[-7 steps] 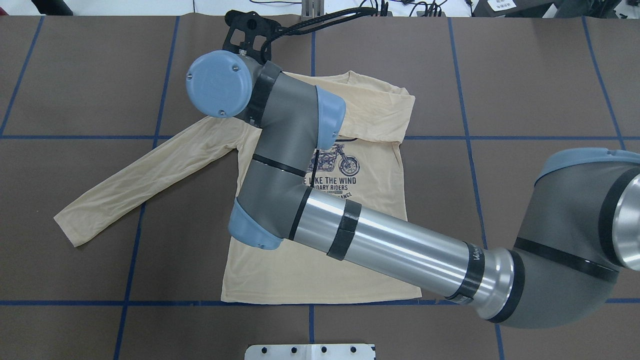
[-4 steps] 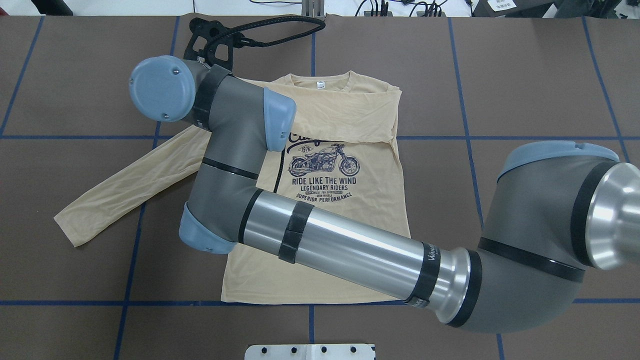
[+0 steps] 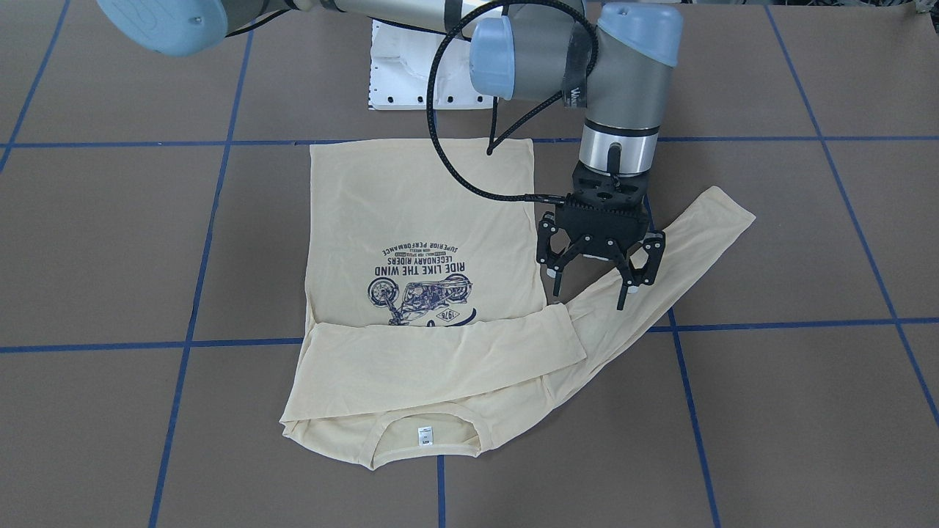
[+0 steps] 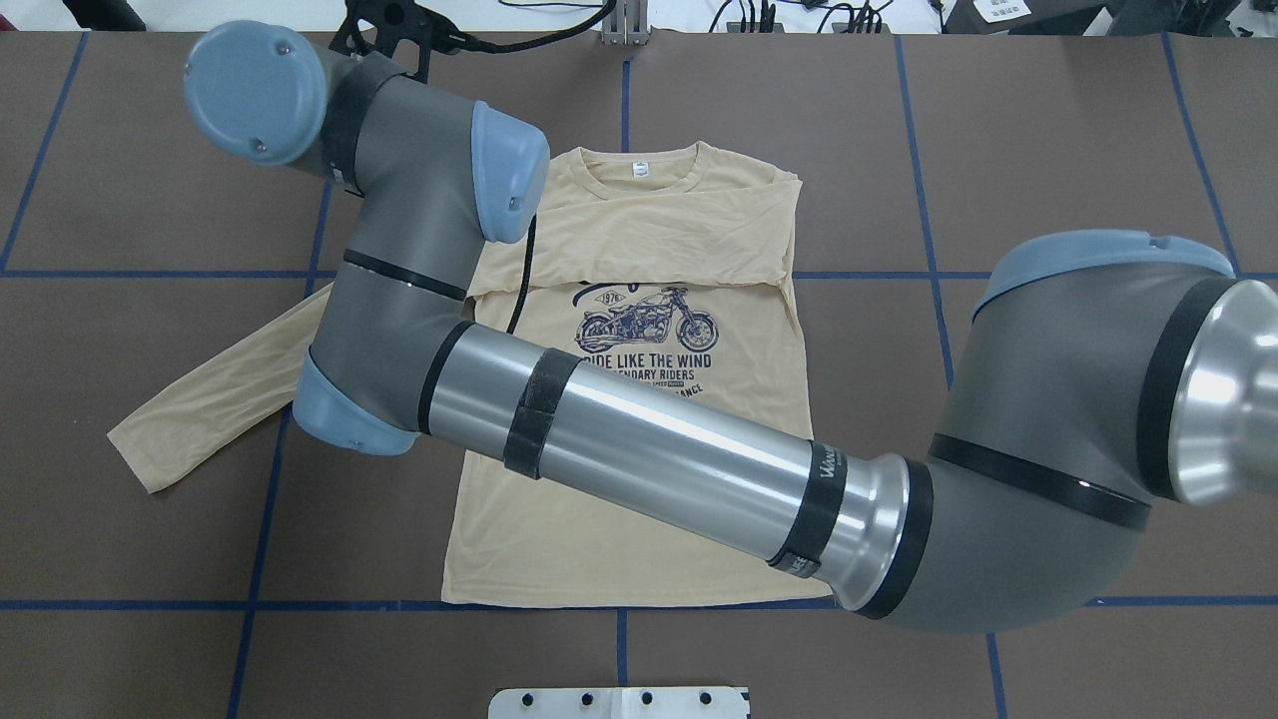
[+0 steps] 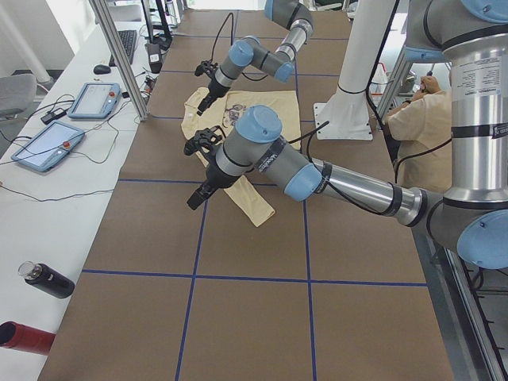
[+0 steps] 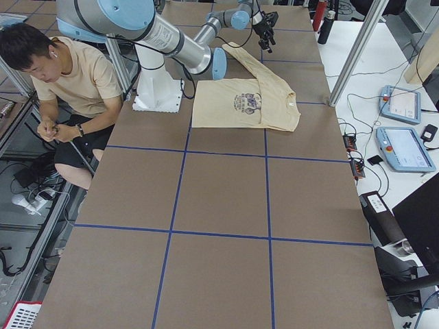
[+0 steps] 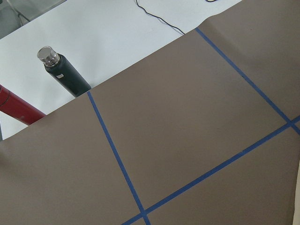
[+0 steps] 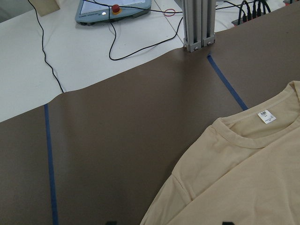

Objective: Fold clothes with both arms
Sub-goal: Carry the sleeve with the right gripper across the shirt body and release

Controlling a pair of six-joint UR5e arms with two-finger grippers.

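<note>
The cream long-sleeved shirt (image 3: 418, 213) lies flat, print up, collar and neck label (image 3: 423, 436) away from me. Its right sleeve (image 4: 659, 230) is folded across the chest. Its left sleeve (image 3: 682, 242) stretches out flat over the table. My right arm (image 4: 649, 459) reaches across the shirt. Its right gripper (image 3: 594, 293) hangs open and empty well above the left sleeve near the armpit. The right wrist view looks over the left shoulder (image 8: 243, 178) toward the collar. My left gripper (image 5: 198, 194) shows only in the exterior left view, raised off the table; I cannot tell its state.
The white pedestal base (image 4: 619, 702) sits at the robot's edge behind the hem. A metal post (image 8: 199, 28) and a teach pendant (image 8: 112, 9) stand beyond the collar. Two bottles (image 7: 63, 75) lie off the table's left end. A person (image 6: 75, 82) sits beside the robot.
My right arm has swung left across the shirt, from over the chest to over the left sleeve, uncovering the print. The folded right sleeve settled early on and has stayed put since.
</note>
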